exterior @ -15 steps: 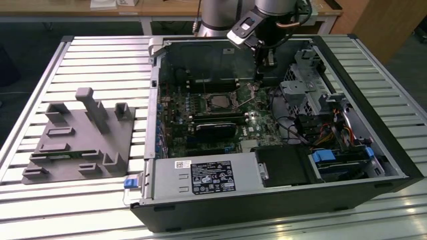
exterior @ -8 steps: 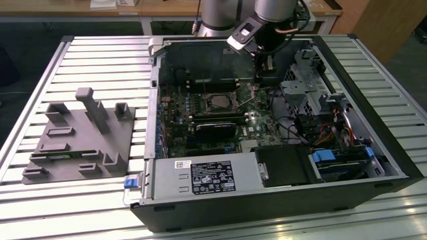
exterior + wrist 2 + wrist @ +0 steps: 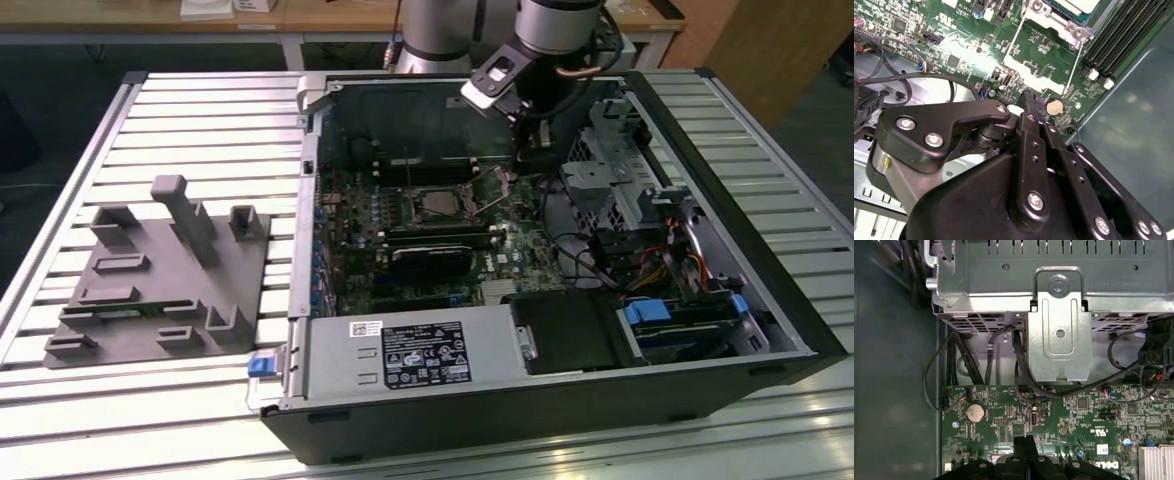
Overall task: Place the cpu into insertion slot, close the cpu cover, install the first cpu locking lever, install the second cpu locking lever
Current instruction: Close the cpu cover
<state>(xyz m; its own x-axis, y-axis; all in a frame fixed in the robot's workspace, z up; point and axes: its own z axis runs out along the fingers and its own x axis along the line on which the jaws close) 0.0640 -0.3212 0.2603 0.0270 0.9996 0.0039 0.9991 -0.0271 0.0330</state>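
the cpu (image 3: 1074,5) is a pale silver square. in the second wrist view it sits in the insertion slot with just its edge in sight. the cpu cover (image 3: 1056,22), a thin shiny metal frame, is open, swung up off the cpu toward the gripper. in the exterior view the insertion slot (image 3: 438,204) is a small square with a silver rim, near the middle of the green board (image 3: 514,240).

one thin lever (image 3: 1014,42) and another thin lever (image 3: 1075,65) are bare wires. in the exterior view one stands up at the far left side of the slot. i cannot tell if the other is hooked down.

the gripper (image 3: 1030,100) (image 3: 1025,442) is near the slot but apart from it. it does not touch the cpu or the levers. its two black fingers are pressed together and nothing is between them. the tips are over the board, close to a round coin battery (image 3: 975,413).

long black slots (image 3: 1124,35) run beside the cpu. past the battery a grey metal cage (image 3: 1059,315) stands at the edge of the board, and black cables (image 3: 1021,370) hang down in front of it.

in the exterior view the arm (image 3: 554,30) reaches down into the open computer case (image 3: 747,300). the case lies on a table (image 3: 200,110) made of metal slats. a grey plastic block (image 3: 154,275) with pegs rests on the table at the exterior view's left, beside the case.
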